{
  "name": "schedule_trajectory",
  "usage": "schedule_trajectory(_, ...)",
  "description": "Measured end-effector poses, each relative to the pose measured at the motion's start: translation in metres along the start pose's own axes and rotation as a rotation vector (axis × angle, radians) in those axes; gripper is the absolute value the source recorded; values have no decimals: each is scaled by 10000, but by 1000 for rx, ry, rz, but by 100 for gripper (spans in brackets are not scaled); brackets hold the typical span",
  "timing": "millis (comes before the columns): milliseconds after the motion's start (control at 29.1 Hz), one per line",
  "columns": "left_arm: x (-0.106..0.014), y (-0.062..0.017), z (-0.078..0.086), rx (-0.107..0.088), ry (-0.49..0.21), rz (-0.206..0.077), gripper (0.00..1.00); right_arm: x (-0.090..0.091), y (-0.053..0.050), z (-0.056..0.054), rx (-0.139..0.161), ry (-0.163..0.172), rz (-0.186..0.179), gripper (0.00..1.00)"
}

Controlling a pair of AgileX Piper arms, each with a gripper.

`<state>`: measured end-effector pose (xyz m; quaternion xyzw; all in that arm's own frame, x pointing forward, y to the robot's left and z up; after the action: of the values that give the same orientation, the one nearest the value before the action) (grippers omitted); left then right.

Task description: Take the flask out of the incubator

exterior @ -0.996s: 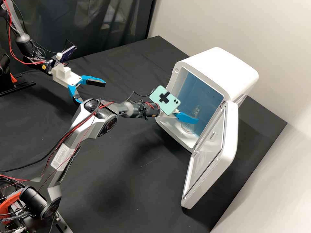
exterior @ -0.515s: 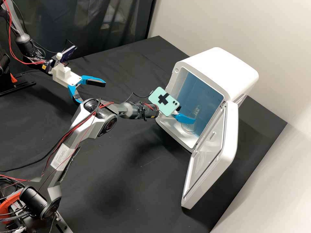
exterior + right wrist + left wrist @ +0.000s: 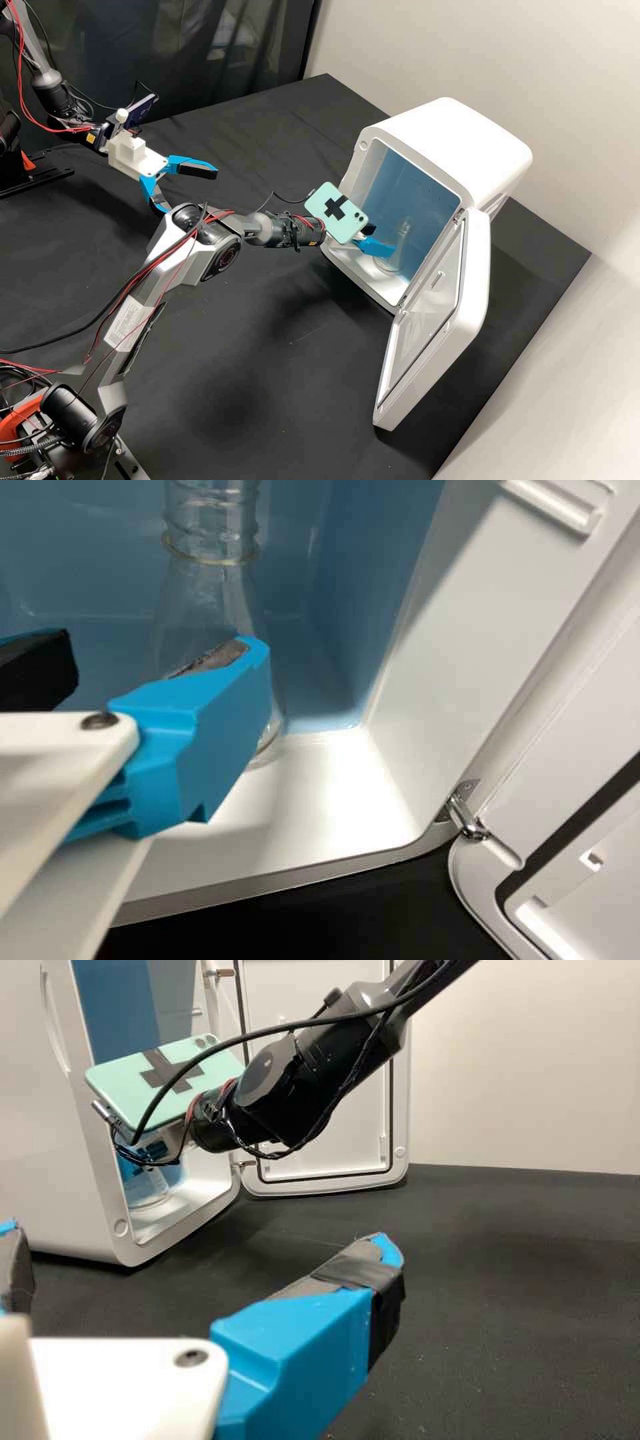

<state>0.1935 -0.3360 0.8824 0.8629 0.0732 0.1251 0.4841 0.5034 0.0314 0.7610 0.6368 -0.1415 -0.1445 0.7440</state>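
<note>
Glass flask [image 3: 212, 590] upright inside incubator [image 3: 467, 153], right of frame; likely light, rigid, slippery, fragile. Right hand [image 3: 377, 248] open at doorway, not gripping. Best hold: neck. Left hand [image 3: 188, 191] open above bench [image 3: 267, 347], upper left.

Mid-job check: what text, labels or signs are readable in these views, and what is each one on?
"+": a black cross on the mint phone mounted on the right arm's wrist.
Sticker on that arm's lower link: print too small to read.
Incubator and flask: no print visible.
</note>
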Motion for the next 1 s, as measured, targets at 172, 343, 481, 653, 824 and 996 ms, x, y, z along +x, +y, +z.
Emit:
schedule_trajectory(172, 0, 0, 0, 0, 0, 0, 100, -1, -5, 6, -1, -1, -2, 0)
schedule_trajectory(343, 0, 0, 0, 0, 0, 0, 100, -1, -5, 6, 1, -1, -2, 0)
schedule_trajectory(481, 0, 0, 0, 0, 0, 0, 100, -1, -5, 6, 7, -1, -2, 0)
schedule_trajectory(653, 0, 0, 0, 0, 0, 0, 100, -1, -5, 5, 6, -1, -1, 0)
schedule_trajectory(824, 0, 0, 0, 0, 0, 0, 100, -5, -20, 17, 5, 1, -5, 0)
schedule_trajectory(996, 0, 0, 0, 0, 0, 0, 100, -16, -60, 50, 4, 2, -16, 0)
